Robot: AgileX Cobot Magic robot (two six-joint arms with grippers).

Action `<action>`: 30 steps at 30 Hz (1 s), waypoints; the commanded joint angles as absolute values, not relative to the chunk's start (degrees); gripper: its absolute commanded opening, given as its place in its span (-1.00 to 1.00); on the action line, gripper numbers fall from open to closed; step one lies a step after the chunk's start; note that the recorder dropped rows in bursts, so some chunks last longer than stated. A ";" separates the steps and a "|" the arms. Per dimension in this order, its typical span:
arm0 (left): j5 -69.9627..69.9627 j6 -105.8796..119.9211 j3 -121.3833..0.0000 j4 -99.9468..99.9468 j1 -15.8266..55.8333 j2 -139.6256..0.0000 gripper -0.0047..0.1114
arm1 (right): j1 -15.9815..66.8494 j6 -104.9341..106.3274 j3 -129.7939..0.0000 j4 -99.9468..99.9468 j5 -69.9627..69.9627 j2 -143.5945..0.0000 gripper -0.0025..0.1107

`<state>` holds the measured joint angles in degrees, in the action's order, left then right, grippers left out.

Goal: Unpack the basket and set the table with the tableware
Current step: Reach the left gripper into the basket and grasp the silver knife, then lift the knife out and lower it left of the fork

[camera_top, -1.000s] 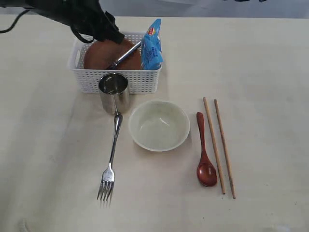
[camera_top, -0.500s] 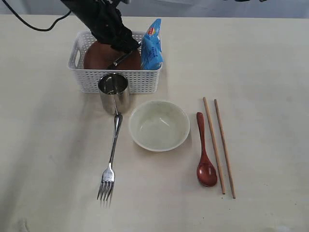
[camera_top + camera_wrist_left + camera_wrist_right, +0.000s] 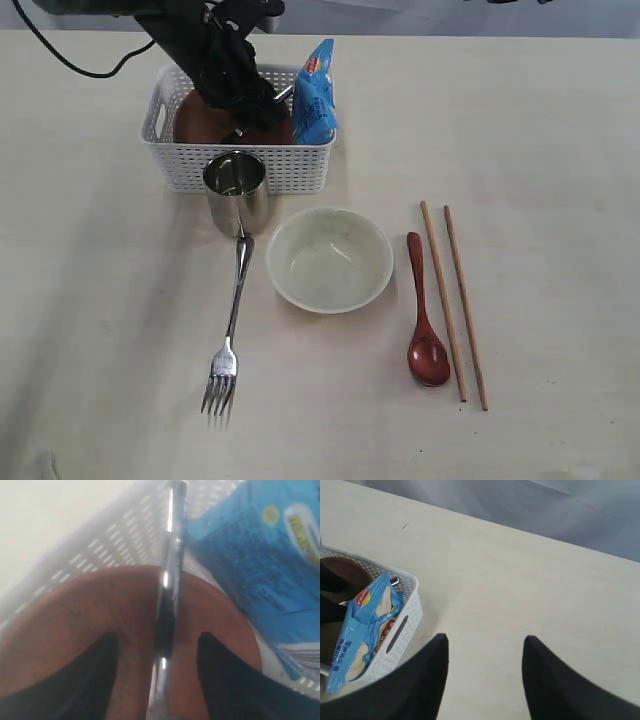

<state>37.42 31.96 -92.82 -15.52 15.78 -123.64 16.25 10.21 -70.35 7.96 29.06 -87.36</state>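
The white basket (image 3: 250, 168) stands at the back left and holds the reddish-brown plate (image 3: 195, 120) and the steel knife (image 3: 169, 580), whose tip (image 3: 284, 95) leans on the rim. My left gripper (image 3: 245, 110) is down inside the basket and open. Its fingers (image 3: 100, 670) straddle the knife just above the plate (image 3: 75, 625) without closing on it. On the table (image 3: 540, 150) stand the steel cup (image 3: 237, 190), fork (image 3: 232, 320), cream bowl (image 3: 329, 259), red spoon (image 3: 424, 315) and two chopsticks (image 3: 442, 300). My right gripper (image 3: 486, 640) hangs open and empty over bare table.
A blue chip bag (image 3: 315, 92) stands upright in the basket's right end, close beside the knife and my left gripper. The cup stands right against the basket's front wall. In the right wrist view, the basket (image 3: 405, 625) and the chip bag (image 3: 365, 625) lie off to one side.
My left arm has swung right and come down into the basket, ending with its open fingers on either side of the knife. Nothing on the table has moved.
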 commanded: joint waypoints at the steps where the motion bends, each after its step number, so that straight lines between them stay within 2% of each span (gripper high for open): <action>1: 36.01 32.63 -93.15 -15.84 16.02 -123.96 -0.10 | 16.15 10.73 -70.58 7.40 28.69 -87.27 -0.16; 7: 36.01 33.48 -93.15 -15.84 16.02 -123.96 -0.11 | 16.15 10.73 -70.58 7.40 28.69 -87.27 -0.16; 9: 36.01 33.48 -93.15 -15.84 16.02 -123.96 -0.18 | 16.15 10.73 -70.58 7.40 28.69 -87.27 -0.16; 18: 36.11 32.99 -93.15 -15.84 16.02 -123.96 -0.91 | 16.15 10.73 -70.58 7.40 28.69 -87.27 -0.16; 30: 36.11 32.51 -93.15 -15.71 16.02 -122.16 -0.92 | 16.15 10.73 -70.58 7.40 28.69 -87.27 -0.16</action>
